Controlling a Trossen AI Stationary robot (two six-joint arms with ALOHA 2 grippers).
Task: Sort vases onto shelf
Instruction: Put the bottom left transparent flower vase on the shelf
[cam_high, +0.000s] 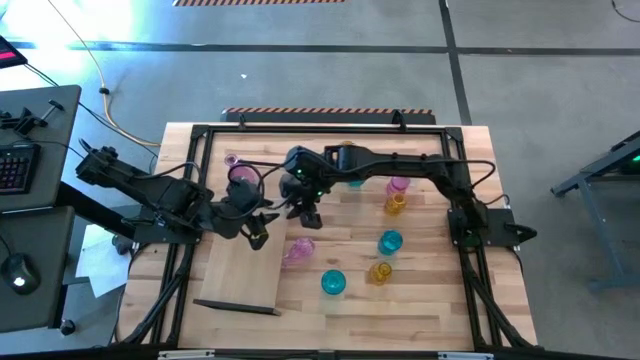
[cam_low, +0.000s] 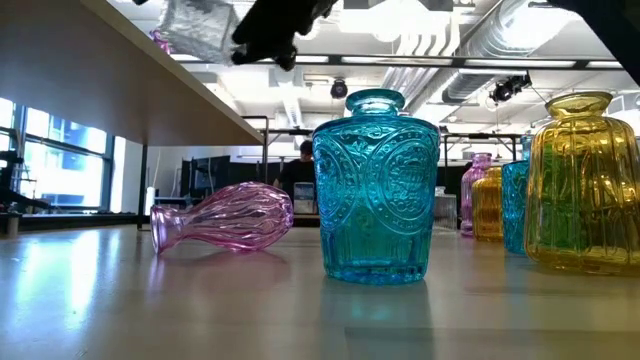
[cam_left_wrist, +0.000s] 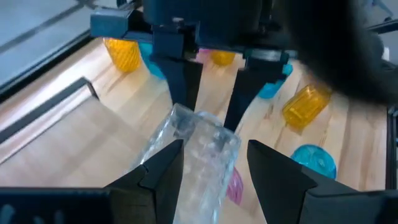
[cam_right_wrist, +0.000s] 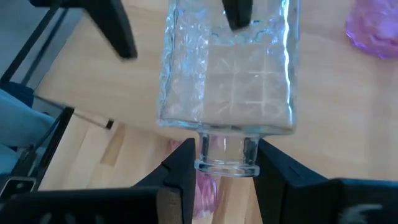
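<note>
No text, label or number can be read anywhere.

Clear vase (cam_right_wrist: 227, 74) base cut off above; left claw (cam_left_wrist: 211, 165) contact unclear.

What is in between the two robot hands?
A clear glass vase. The right gripper pinches its neck while the left gripper's open fingers sit near its body, as both wrist views show.

Overhead, table-level, two close wrist views
</note>
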